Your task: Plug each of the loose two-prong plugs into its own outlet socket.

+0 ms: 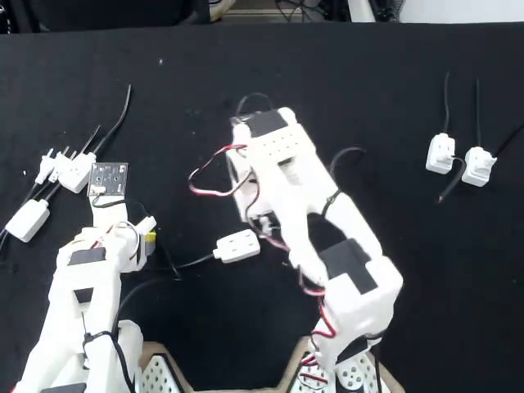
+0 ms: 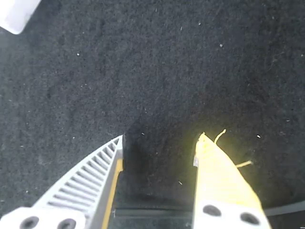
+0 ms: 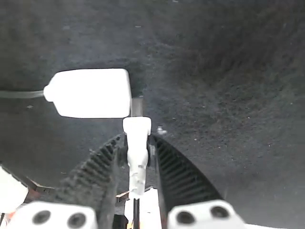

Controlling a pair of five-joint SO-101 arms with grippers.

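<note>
My right gripper (image 3: 137,138) is shut on a small white two-prong plug (image 3: 137,148), held upright between its black ribbed fingers. The plug's prongs (image 3: 137,106) are still clear of a white outlet socket (image 3: 90,93), just beside its end. From above, that socket (image 1: 239,246) lies at the table's middle, with the right arm (image 1: 278,164) bent over it. My left gripper (image 2: 159,138) is open over bare black cloth, by the lower left (image 1: 147,233). More loose plugs (image 1: 61,168) lie at the left.
Another white socket block (image 1: 29,219) lies at the far left, and its corner (image 2: 14,14) shows in the left wrist view. Two white connectors (image 1: 442,153) (image 1: 477,166) with black cords sit at the right. The black table (image 1: 368,82) is bare at the back.
</note>
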